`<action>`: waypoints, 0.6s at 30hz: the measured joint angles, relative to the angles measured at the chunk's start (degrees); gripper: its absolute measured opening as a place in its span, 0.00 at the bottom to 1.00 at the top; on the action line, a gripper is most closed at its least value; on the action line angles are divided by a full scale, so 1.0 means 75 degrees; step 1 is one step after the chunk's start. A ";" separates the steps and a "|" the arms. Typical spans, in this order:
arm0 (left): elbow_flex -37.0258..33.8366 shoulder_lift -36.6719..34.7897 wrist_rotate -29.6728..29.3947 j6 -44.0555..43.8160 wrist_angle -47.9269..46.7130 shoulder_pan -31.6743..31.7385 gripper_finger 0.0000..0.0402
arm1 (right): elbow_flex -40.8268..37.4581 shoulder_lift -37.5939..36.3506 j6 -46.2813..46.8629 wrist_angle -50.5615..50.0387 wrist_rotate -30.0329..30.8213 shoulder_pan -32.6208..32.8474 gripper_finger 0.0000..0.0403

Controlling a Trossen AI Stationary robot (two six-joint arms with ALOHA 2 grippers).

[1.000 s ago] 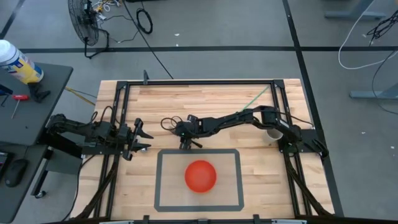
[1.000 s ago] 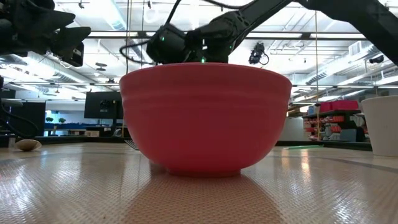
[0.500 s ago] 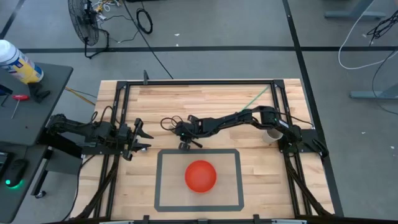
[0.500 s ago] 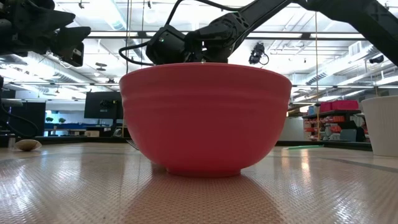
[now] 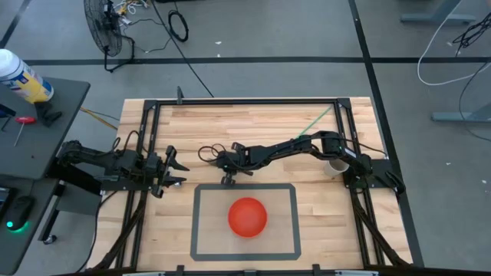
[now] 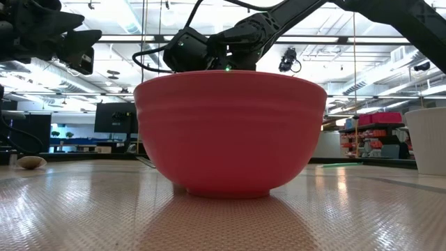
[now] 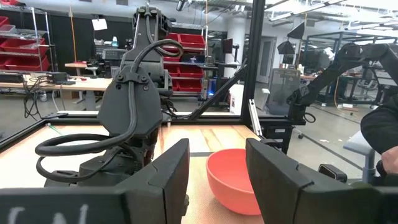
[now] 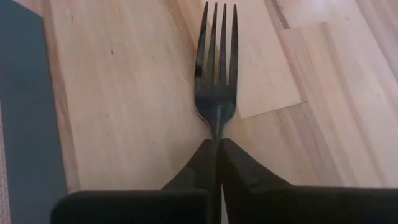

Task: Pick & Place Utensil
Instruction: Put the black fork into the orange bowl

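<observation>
A dark metal fork (image 8: 216, 81) shows in the right wrist view, its tines pointing away over the bare wood. My right gripper (image 8: 217, 149) is shut on it. In the high view that gripper (image 5: 228, 179) hangs just beyond the far edge of the grey-bordered mat (image 5: 201, 230). A red bowl (image 5: 247, 216) stands on the mat by its base and fills the low view (image 6: 230, 132). My left gripper (image 5: 175, 170) waits open at the table's left (image 7: 216, 177). My right gripper pinches the fork at its neck (image 8: 216, 127), just behind the tines, between the two fingers. The fork runs along the fingers, and they hide its handle. The tines lie low over the wood; whether they touch it, I cannot tell.
A white cup (image 5: 336, 165) stands at the table's right, beside the right arm's base, and shows at the low view's right edge (image 6: 426, 150). Black frame rails run along the table's sides. Bare wood lies between the two grippers and beyond the mat.
My right gripper has shifted a little toward the table's left and has closed on the fork. The bowl and my left arm have kept still.
</observation>
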 joint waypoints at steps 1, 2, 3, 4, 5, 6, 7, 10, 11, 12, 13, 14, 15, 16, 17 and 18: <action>0.0000 -0.0001 0.0000 0.0000 0.0003 0.0001 0.41 | -0.0004 -0.0031 -0.0005 -0.0038 0.0005 0.0020 0.03; 0.0000 0.0000 0.0000 0.0000 0.0000 0.0000 0.41 | -0.0012 -0.0077 -0.0059 -0.0117 0.0015 0.0044 0.02; 0.0000 -0.0003 0.0000 0.0000 0.0003 0.0000 0.41 | -0.0023 -0.0133 -0.0121 -0.0174 0.0065 0.0078 0.02; -0.0001 0.0000 0.0000 -0.0002 0.0001 0.0003 0.41 | -0.0023 -0.0204 -0.0192 -0.0211 0.0130 0.0124 0.02; 0.0000 0.0000 0.0002 0.0000 0.0001 0.0001 0.41 | -0.0023 -0.0299 -0.0268 -0.0274 0.0173 0.0182 0.02; -0.0002 -0.0002 0.0000 0.0000 0.0004 0.0002 0.41 | -0.0023 -0.0427 -0.0318 -0.0329 0.0172 0.0241 0.02; 0.0000 -0.0001 0.0000 0.0000 0.0000 0.0001 0.41 | -0.0023 -0.0569 -0.0362 -0.0396 0.0167 0.0290 0.01; -0.0003 0.0000 0.0000 0.0000 0.0005 0.0003 0.41 | -0.0017 -0.0933 -0.0504 -0.0747 0.0169 0.0468 0.01; 0.0000 -0.0001 0.0000 0.0000 -0.0002 0.0002 0.41 | -0.0017 -0.1024 -0.0557 -0.0900 0.0164 0.0534 0.01; -0.0003 0.0000 0.0000 0.0000 0.0003 0.0000 0.41 | -0.0017 -0.1136 -0.0618 -0.1068 0.0154 0.0592 0.01; -0.0002 0.0000 0.0000 0.0000 0.0003 0.0000 0.41 | -0.0017 -0.1247 -0.0660 -0.1280 0.0144 0.0661 0.01; -0.0002 -0.0002 0.0000 -0.0002 0.0001 0.0003 0.41 | -0.0017 -0.1379 -0.0684 -0.1469 0.0149 0.0737 0.01; 0.0000 -0.0003 0.0001 0.0000 0.0003 0.0002 0.41 | -0.0017 -0.1508 -0.0694 -0.1634 0.0132 0.0807 0.01; -0.0002 0.0000 0.0000 0.0000 0.0003 0.0002 0.41 | -0.0012 -0.1624 -0.0730 -0.1861 0.0057 0.0886 0.01; 0.0000 -0.0002 0.0000 0.0000 0.0003 0.0002 0.41 | -0.0009 -0.1730 -0.0734 -0.2085 -0.0026 0.0979 0.01; -0.0001 0.0000 0.0000 0.0000 0.0000 0.0003 0.41 | -0.0009 -0.1824 -0.0717 -0.2319 -0.0100 0.1088 0.01</action>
